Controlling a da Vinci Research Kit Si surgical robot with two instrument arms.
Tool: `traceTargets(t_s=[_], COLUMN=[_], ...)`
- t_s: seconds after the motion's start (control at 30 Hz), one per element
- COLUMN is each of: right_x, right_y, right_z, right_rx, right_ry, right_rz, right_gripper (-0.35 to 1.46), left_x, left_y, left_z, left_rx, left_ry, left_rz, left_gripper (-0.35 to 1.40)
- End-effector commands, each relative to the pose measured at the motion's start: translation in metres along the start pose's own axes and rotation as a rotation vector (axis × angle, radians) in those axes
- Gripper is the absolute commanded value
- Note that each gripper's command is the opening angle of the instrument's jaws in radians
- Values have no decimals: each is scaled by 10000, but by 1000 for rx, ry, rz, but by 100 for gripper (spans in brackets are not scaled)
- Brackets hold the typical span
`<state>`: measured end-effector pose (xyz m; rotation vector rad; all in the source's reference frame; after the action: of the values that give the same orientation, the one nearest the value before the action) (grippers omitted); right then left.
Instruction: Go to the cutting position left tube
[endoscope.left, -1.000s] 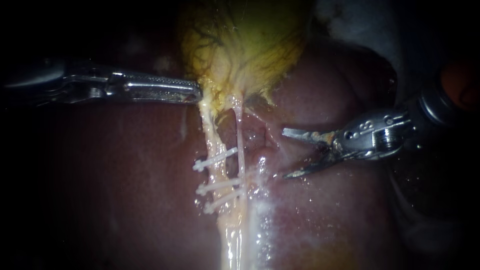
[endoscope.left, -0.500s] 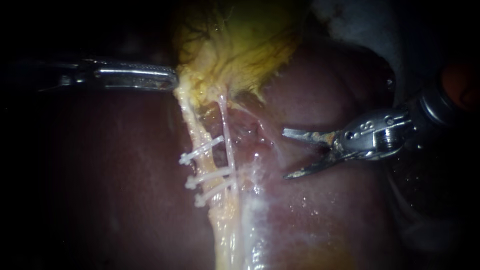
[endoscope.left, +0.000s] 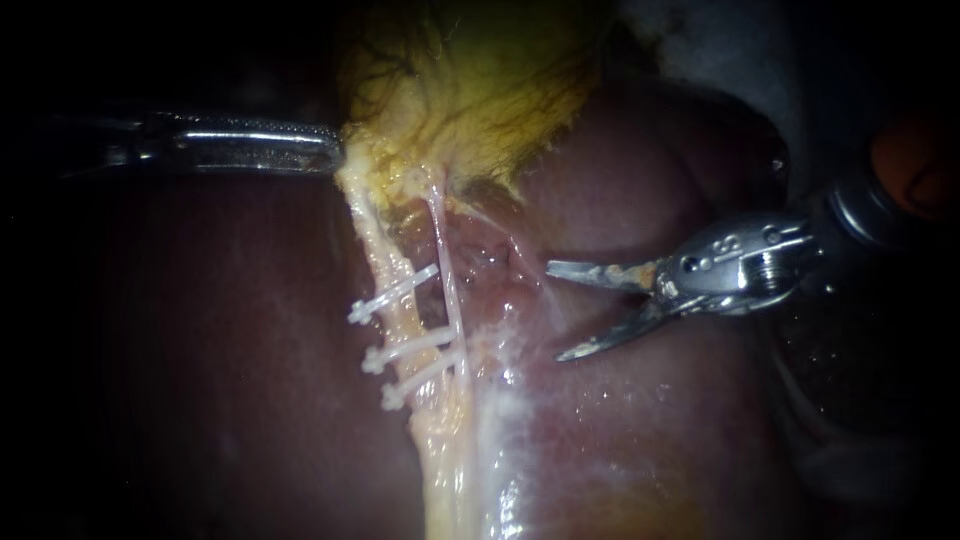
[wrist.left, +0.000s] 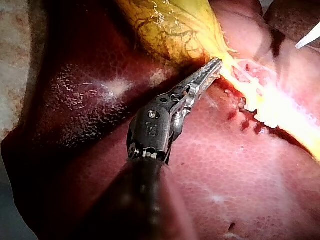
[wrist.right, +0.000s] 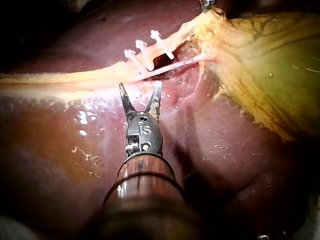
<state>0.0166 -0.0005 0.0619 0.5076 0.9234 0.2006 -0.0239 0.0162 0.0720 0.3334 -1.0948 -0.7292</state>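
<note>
A pale mottled surface (only its edge shows) bears the liver directly.

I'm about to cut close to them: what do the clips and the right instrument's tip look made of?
The clips look like plastic rather than metal: white, matte and slightly translucent, with no mirror glints. The right instrument has a tip that looks like polished steel: silver-grey with sharp highlights. Brownish residue dulls its upper blade.
</note>
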Motion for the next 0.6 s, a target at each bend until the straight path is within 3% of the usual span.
traceTargets(t_s=[0.03, 0.33, 0.6], right_x=[0, -13, -23], right_y=[2, 20, 26], right_z=[3, 39, 74], right_rx=[7, 102, 204], right_ry=[11, 68, 91], right_rz=[15, 94, 128], right_gripper=[126, 126, 126], left_x=[0, 2, 2], left_y=[0, -1, -1], left_z=[0, 1, 1], left_rx=[0, -2, -2], left_ry=[0, 0, 0], left_rz=[0, 1, 1], left_gripper=[-35, -35, -35])
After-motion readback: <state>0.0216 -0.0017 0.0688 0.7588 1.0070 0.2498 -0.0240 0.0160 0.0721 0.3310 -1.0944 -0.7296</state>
